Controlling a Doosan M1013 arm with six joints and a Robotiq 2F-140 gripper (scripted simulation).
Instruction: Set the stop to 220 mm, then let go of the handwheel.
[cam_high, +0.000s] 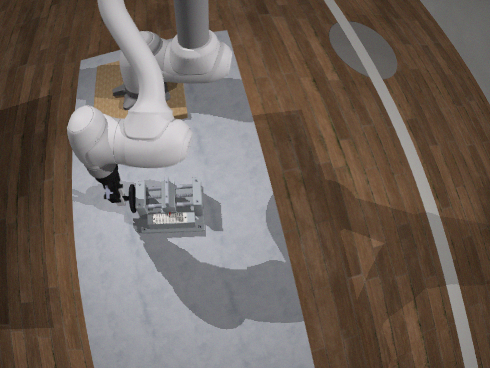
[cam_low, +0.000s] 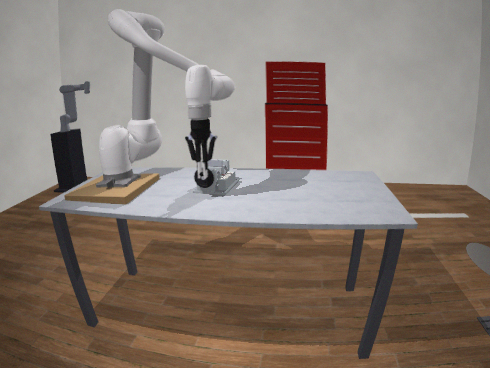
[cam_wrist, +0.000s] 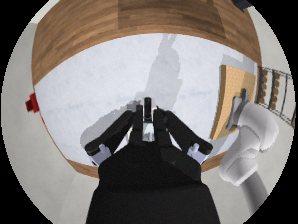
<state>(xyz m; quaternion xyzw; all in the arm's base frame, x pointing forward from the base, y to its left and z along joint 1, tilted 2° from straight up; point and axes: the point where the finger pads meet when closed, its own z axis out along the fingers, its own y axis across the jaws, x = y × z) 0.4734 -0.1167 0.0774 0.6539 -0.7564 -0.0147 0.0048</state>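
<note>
Red tool chest (cam_low: 296, 125), white arm (cam_low: 160, 47), pale table (cam_low: 300, 200), wood floor (cam_low: 200, 300)
</note>
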